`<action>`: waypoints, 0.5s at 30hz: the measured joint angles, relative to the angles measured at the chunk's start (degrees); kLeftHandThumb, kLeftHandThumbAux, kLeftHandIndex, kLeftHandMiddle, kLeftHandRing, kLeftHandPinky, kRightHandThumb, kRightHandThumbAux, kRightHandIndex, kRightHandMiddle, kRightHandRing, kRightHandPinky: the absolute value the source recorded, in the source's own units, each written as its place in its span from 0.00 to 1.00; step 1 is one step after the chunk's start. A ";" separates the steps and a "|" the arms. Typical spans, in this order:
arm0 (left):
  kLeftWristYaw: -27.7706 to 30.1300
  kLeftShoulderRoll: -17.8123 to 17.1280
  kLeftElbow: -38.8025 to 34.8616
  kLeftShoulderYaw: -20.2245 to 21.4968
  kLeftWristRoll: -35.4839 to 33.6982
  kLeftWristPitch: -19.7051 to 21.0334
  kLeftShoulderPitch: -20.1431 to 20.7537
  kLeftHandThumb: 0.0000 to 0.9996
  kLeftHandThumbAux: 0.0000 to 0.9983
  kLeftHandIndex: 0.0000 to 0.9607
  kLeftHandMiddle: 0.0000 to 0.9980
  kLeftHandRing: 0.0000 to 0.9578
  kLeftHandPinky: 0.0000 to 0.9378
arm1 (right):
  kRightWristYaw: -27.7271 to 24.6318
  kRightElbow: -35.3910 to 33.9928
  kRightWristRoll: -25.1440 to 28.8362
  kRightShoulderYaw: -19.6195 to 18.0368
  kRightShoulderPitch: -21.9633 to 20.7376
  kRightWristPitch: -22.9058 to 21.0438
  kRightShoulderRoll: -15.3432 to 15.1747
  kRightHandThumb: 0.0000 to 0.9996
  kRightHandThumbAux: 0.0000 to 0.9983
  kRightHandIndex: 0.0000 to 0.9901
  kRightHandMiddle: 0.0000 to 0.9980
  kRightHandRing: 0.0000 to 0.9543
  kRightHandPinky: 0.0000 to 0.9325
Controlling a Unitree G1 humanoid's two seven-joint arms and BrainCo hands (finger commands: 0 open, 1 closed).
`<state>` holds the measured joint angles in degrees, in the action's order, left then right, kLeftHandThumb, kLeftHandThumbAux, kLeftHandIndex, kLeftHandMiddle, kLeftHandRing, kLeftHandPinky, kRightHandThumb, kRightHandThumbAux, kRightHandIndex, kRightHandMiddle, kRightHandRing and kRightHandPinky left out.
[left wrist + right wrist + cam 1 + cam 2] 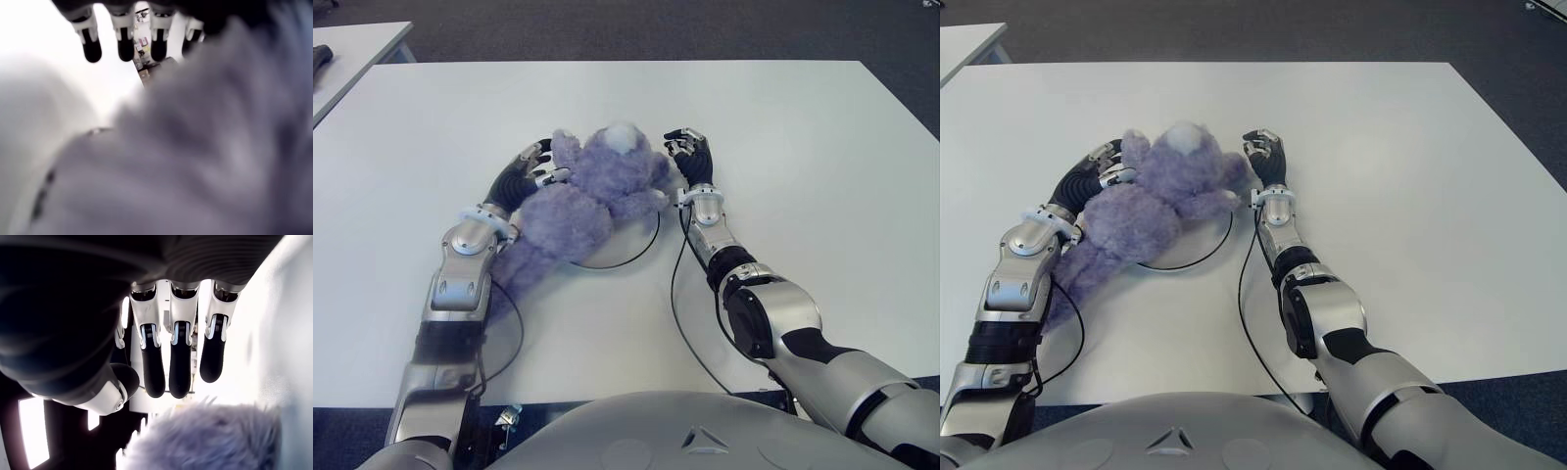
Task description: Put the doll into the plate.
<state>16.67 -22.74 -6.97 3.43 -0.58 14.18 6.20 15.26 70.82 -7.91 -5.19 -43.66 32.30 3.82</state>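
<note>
Both hands flanked the doll, which lay partly over the plate on the white surface. Left hand pressed its flank, fingers loose; right hand stood just beside, ungripping — nudge the trailing legs inward.

Fluffy plush doll — white dark-rimmed plate, smooth matt table
</note>
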 measured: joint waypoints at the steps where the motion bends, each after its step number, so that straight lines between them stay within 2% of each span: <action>1: 0.12 -0.01 -0.94 -0.07 -0.02 0.42 -0.38 0.00 0.52 0.00 0.03 0.03 0.02 | -0.01 0.00 0.00 0.00 0.00 0.00 0.00 0.68 0.74 0.42 0.37 0.37 0.36; 15: 1.73 -1.45 -8.57 -0.42 0.09 5.48 -3.24 0.00 0.51 0.00 0.01 0.01 0.00 | -0.30 0.00 0.01 -0.01 0.00 -0.01 0.05 0.68 0.74 0.42 0.37 0.38 0.37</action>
<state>18.40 -24.19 -15.55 3.01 -0.49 19.67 2.96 14.96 70.82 -7.90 -5.20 -43.66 32.29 3.87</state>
